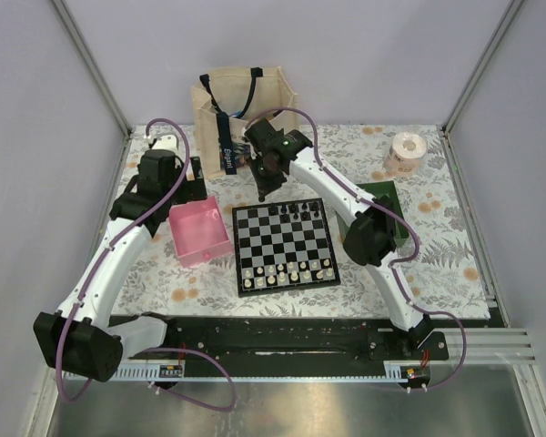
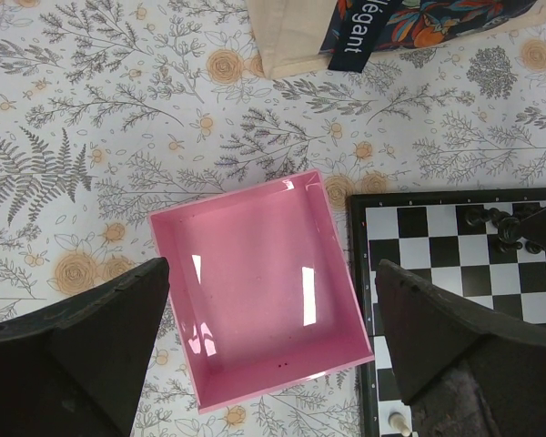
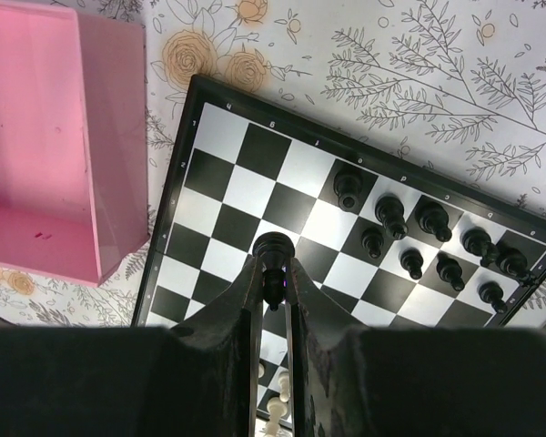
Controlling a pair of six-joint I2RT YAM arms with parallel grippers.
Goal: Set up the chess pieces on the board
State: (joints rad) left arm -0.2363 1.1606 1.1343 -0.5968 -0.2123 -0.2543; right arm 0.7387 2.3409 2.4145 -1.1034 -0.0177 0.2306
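Chess pieces [image 3: 390, 214] cluster at the far edge of the board [image 3: 226, 187] while the right hand [image 3: 273, 278] pinches one black piece [image 3: 273, 248] over it; the left hand [image 2: 271, 282] hovers, fingers spread, over a pink tray [image 2: 241, 196] on the tabletop [image 2: 91, 137].

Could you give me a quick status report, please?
Left gripper open above pink tray. Right gripper shut on black piece, over board. Nothing in the way.

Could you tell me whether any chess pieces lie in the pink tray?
No, the pink tray shows only its bare glossy floor in the left wrist view.
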